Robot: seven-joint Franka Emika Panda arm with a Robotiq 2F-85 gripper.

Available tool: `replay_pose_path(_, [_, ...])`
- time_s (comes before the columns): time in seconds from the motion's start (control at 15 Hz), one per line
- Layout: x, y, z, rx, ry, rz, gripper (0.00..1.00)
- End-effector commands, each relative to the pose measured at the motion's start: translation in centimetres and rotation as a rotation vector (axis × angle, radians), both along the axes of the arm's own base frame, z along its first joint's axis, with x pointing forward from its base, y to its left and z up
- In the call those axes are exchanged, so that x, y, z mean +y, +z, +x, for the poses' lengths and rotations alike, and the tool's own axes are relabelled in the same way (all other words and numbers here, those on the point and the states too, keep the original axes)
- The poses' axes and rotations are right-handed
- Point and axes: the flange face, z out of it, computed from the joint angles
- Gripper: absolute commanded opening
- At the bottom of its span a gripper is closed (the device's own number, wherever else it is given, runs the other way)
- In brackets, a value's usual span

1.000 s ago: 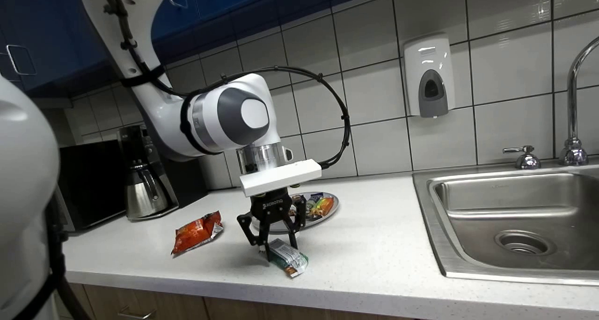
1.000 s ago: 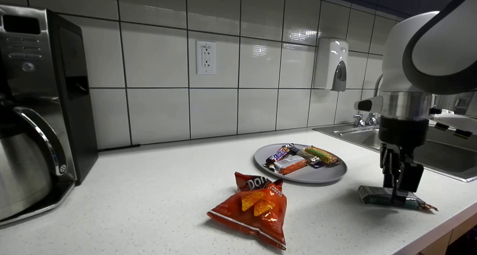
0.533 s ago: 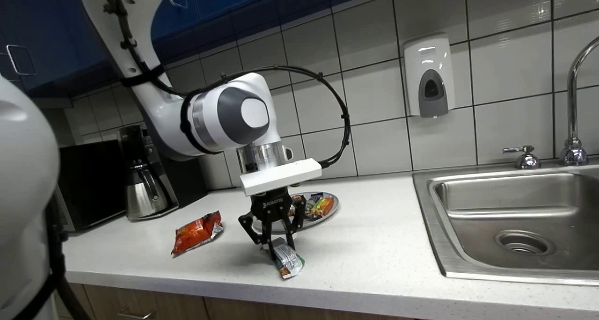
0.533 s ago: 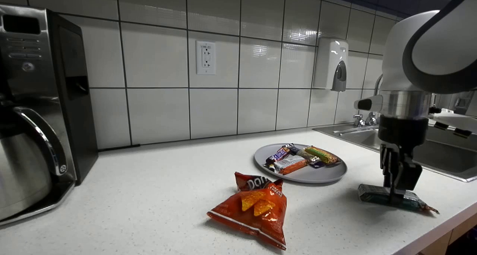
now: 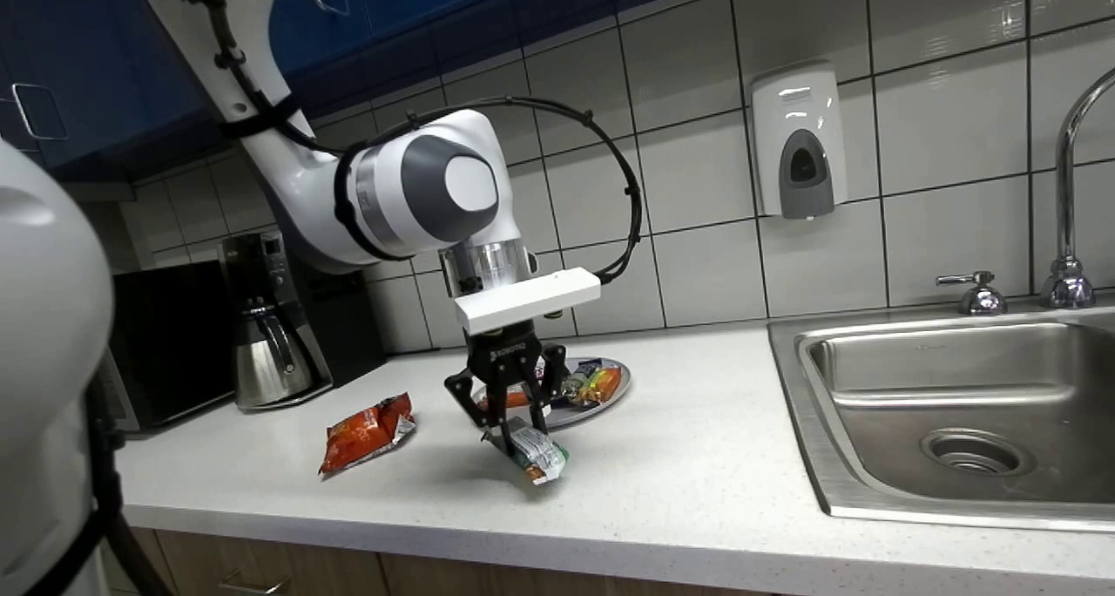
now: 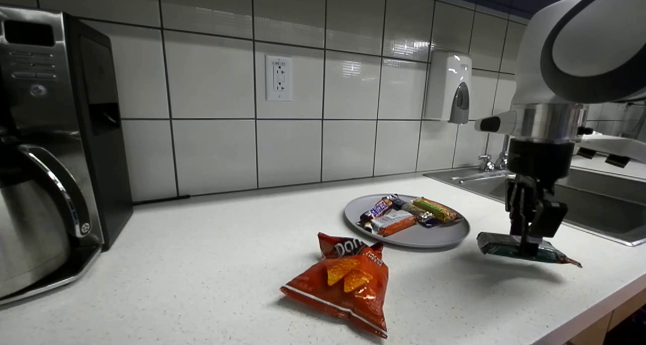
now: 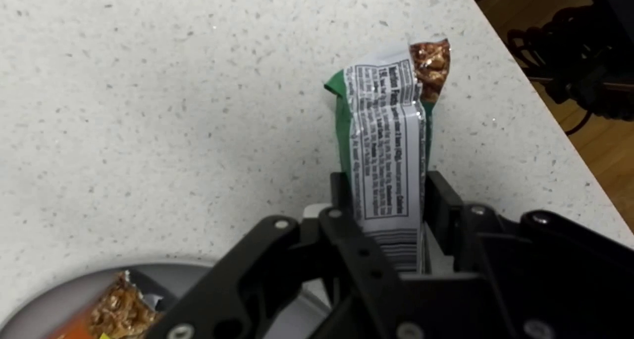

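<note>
We see a black gripper point(image 7: 389, 200) pointing down, its two fingers pinching the long sides of a wrapped snack bar point(image 7: 384, 131), which it holds just above a white speckled counter point(image 5: 679, 465); in both exterior views the bar hangs clear of the surface. Only the wrist view lets us read the wrapper: a silvery-white panel faces up, with Nutrition Facts in small bold print, dark stripes like a barcode near the fingers, green along the sides, and brown, grainy pieces pictured on the flared far end. In an exterior view, the bar point(image 6: 547, 253) presents its dark green side to us instead. Near it sits a round grey plate point(image 6: 439, 237); the wrist view catches only part of it, while in an exterior view we find it whole, bearing several wrapped bars point(image 6: 393, 223) in orange, purple and yellow. Farther off on the counter lies a red chip bag point(image 6: 353, 289), its printed chips clear to us in an exterior view. Beyond these, both exterior views give us a coffee maker point(image 6: 30, 72), a soap dispenser point(image 5: 800, 117) on the tiled wall point(image 5: 949, 117) and a steel sink point(image 5: 808, 404), while a power outlet point(image 6: 279, 78) appears in an exterior view alone. The wrist view adds black cables point(image 7: 564, 56) over a wooden floor point(image 7: 614, 180), past the counter's edge.
</note>
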Motion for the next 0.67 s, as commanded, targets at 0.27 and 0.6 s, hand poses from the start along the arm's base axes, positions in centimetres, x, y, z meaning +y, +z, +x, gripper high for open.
replay_pose_path(0.27, [0.4, 2.8, 2.6, -0.001, 0.159, 0.031, 0.16])
replay_pose_path(0.6, [1.0, 2.9, 4.9, -0.003, 0.23, 0.026, 0.16])
